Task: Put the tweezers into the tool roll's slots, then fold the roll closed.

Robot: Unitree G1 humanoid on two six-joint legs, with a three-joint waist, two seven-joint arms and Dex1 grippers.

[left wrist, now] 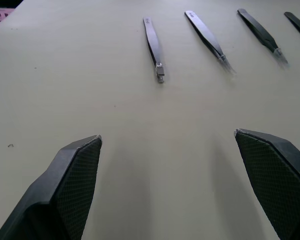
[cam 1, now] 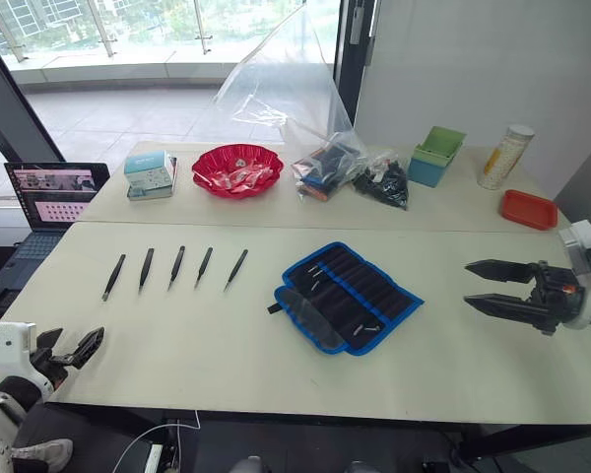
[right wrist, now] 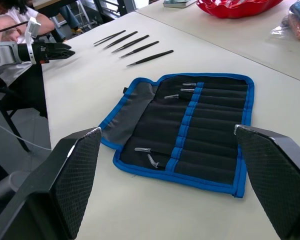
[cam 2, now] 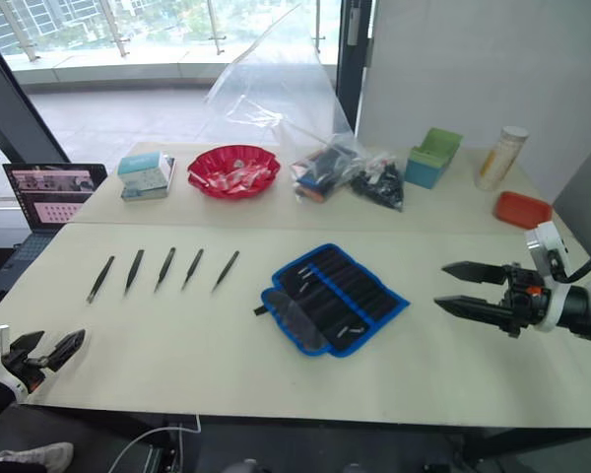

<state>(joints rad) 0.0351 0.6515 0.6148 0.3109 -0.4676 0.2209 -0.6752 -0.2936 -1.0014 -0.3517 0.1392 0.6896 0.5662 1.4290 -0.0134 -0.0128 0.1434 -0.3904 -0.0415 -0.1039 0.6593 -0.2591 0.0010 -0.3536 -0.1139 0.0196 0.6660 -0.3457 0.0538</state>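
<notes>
Several slim black tweezers lie side by side in a row on the left half of the near table. The tool roll, black with blue edging, lies open and flat in the table's middle, its slots facing up. My left gripper hovers open at the front left edge, short of the tweezers, and holds nothing. To the right of the roll, my right gripper is open and empty, its fingers pointing at the roll.
The rear table holds a boxed item, a red bowl, a clear plastic bag of dark items, a green-blue box, a can and an orange tray. A laptop sits far left. A person sits beyond the table's left end.
</notes>
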